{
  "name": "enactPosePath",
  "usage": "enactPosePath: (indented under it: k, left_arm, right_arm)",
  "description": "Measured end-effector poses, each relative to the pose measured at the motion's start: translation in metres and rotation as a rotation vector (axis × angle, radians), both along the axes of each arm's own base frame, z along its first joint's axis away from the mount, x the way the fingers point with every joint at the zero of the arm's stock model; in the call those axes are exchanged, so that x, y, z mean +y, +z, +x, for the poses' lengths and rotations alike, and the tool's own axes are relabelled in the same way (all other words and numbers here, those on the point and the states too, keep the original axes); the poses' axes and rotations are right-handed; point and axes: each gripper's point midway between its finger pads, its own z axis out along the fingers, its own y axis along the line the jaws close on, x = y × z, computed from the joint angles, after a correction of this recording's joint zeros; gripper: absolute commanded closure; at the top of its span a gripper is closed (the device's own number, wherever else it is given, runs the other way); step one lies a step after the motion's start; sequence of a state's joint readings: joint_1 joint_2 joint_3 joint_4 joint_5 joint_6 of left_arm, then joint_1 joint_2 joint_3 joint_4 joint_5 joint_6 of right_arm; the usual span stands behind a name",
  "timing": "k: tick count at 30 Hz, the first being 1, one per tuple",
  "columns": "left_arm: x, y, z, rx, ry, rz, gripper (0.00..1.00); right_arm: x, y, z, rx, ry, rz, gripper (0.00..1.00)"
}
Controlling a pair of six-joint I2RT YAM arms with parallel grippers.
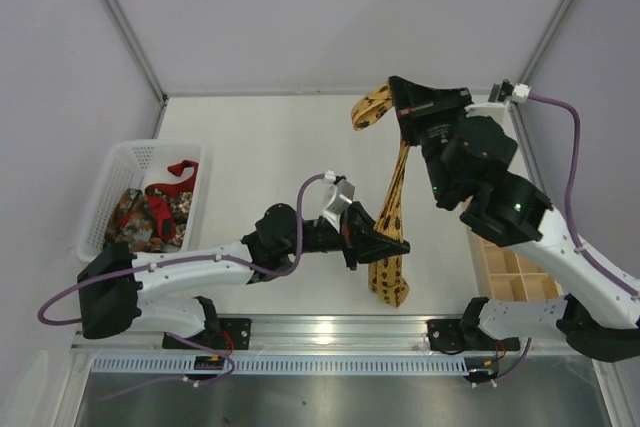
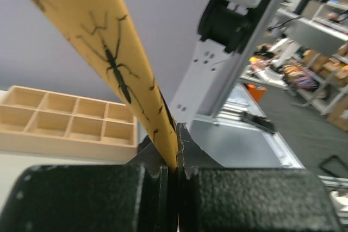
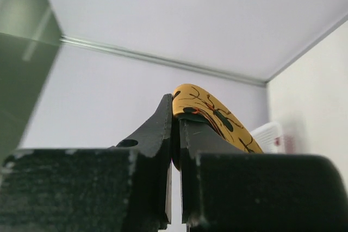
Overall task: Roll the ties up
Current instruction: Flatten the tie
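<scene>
**Both claws clamped on the yellow-gold tie**

The left claw (image 1: 378, 237) was closed on the long yellow-gold fabric necktie with small dark insect-like marks (image 1: 399, 187). In the left wrist view the tie (image 2: 109, 52) ran edge-on down into the pinch of the claw (image 2: 176, 153), whose jaws met on the cloth. The right claw (image 1: 398, 105) was likewise shut on the same tie farther along. In the right wrist view a fold of the fabric (image 3: 215, 113) bulged out over the tips of the claw (image 3: 176, 126).

Between the two claws the tie hung as a narrow strip, raised above the white tabletop (image 1: 260, 147). A short bent length stuck out just to the left of the right claw. On the near side of the left claw the broad end lay on the tabletop.

Well to the left of the left claw stood a white plastic mesh basket (image 1: 112, 165). It held a plain red tie (image 1: 180, 175) and a dark multicoloured patterned tie (image 1: 135, 219). A pale wooden tray of small compartments (image 1: 508, 269) sat to the right of the left claw, partly under the right arm.
</scene>
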State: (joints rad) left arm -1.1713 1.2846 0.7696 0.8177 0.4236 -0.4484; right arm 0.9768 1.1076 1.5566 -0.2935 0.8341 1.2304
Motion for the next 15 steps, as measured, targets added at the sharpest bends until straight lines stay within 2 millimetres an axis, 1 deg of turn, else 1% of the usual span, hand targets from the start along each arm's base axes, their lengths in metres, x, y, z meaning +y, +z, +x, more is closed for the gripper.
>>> enactPosePath:
  k: [2,5,6,8,10,12,13,14,15]
  left_arm:
    - [0.005,0.009,-0.008,0.041,-0.053,-0.011,1.0]
    - [0.015,0.025,-0.012,0.103,-0.092,-0.043,1.0]
    - [0.019,0.031,-0.012,0.127,-0.095,-0.055,0.99]
    - [0.023,0.038,-0.003,0.184,-0.077,-0.065,1.0]
    - [0.025,0.034,0.012,0.255,-0.035,-0.042,0.99]
    - [0.027,0.024,0.031,0.347,0.013,-0.013,1.0]
    - [0.029,0.017,0.042,0.399,0.035,-0.002,1.0]
    - [0.03,0.008,0.054,0.449,0.058,0.01,1.0]
    - [0.029,-0.005,0.066,0.501,0.079,0.032,1.0]
  right_arm:
    - [0.009,-0.005,0.011,-0.003,-0.059,-0.119,1.0]
    - [0.012,-0.023,0.037,0.016,-0.179,-0.301,1.0]
    - [0.012,-0.032,0.048,0.029,-0.214,-0.36,1.0]
    - [0.011,-0.047,0.069,0.056,-0.27,-0.461,1.0]
    - [0.008,-0.066,0.09,0.089,-0.317,-0.553,1.0]
    - [0.001,-0.085,0.112,0.122,-0.352,-0.616,1.0]
    - [-0.002,-0.094,0.121,0.137,-0.361,-0.634,1.0]
    - [-0.005,-0.108,0.132,0.158,-0.363,-0.652,1.0]
    - [-0.01,-0.126,0.144,0.186,-0.364,-0.667,1.0]
